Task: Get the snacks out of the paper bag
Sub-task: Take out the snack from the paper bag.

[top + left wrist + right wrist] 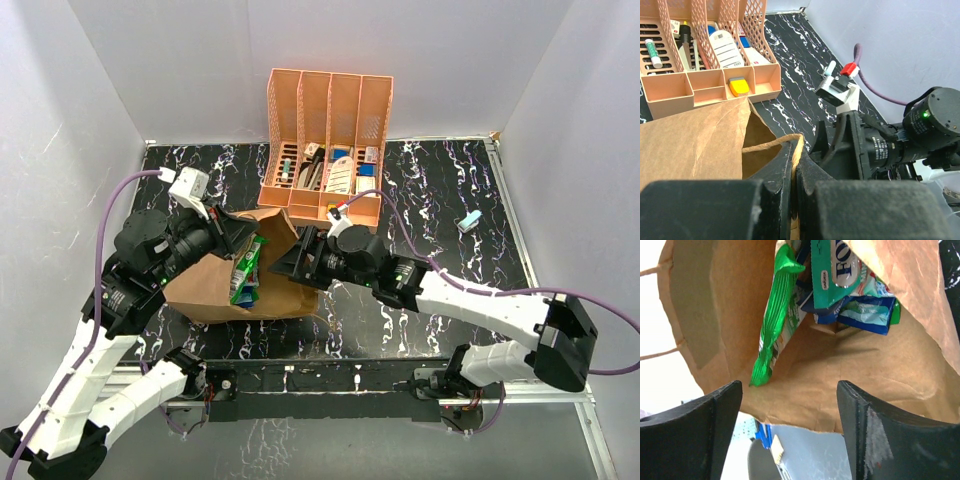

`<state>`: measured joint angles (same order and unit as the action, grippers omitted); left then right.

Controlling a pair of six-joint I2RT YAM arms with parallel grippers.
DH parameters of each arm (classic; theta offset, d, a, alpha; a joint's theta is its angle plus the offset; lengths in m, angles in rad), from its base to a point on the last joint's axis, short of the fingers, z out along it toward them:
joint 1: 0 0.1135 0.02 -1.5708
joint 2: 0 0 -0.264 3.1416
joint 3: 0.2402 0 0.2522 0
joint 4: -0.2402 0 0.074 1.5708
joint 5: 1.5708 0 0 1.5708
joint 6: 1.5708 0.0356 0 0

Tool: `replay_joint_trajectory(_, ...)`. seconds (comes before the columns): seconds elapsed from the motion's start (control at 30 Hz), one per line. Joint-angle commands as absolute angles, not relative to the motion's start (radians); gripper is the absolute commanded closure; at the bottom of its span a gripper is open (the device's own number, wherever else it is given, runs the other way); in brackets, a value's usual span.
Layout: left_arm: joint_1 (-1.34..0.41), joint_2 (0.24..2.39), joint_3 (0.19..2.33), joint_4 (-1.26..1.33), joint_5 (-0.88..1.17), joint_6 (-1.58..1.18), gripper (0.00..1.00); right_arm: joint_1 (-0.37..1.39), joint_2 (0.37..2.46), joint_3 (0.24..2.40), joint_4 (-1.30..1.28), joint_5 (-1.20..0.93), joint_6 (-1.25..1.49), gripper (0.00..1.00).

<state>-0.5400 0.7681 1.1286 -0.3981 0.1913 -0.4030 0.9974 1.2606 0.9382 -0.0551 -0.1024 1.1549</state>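
Black marbled counter (pixel 440 180) carries the paper bag (pixel 205 285); left end effector (pixel 794 157) pinches its handle, apparently propping the mouth open, so the right end effector (pixel 789 390), spread wide, faces snacks (pixel 775 325) just ahead inside.

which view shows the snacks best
Right wrist: it looks straight into the open bag, where the green, teal and blue snacks lie. The top view catches the green and blue packs at the bag's mouth. The left wrist shows just brown paper, no snacks.
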Motion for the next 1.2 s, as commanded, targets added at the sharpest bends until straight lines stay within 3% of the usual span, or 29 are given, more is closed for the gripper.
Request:
replay_joint_trajectory(0.0,-0.543,0.746,1.148,-0.387,0.2,-0.399,1.0,1.023,1.302,0.985,0.119,0.024,1.28,0.26)
replay_joint_trajectory(0.27,-0.543,0.74,1.129,-0.372,0.227,-0.409,1.0,1.088,1.481,1.115,0.139,0.098,1.313,0.31)
replay_joint_trajectory(0.43,-0.544,0.736,1.119,-0.37,0.232,-0.414,1.0,1.103,1.591,1.191,0.128,0.13,1.365,0.5)
replay_joint_trajectory(0.6,-0.543,0.727,1.114,-0.371,0.23,-0.417,1.0,1.111,1.688,1.283,0.084,0.134,1.396,0.59)
replay_joint_trajectory(0.77,-0.543,0.72,1.112,-0.382,0.22,-0.413,1.0,1.124,1.71,1.317,0.05,0.184,1.394,0.65)
replay_joint_trajectory(0.87,-0.543,0.715,1.112,-0.384,0.211,-0.413,1.0,1.124,1.706,1.313,0.042,0.19,1.392,0.8)
replay_joint_trajectory(0.97,-0.543,0.703,1.105,-0.381,0.179,-0.418,1.0,1.124,1.686,1.306,0.045,0.18,1.391,0.87)
replay_joint_trajectory(1.17,-0.543,0.673,1.089,-0.375,0.091,-0.425,1.0,1.124,1.613,1.277,0.071,0.185,1.389,0.93)
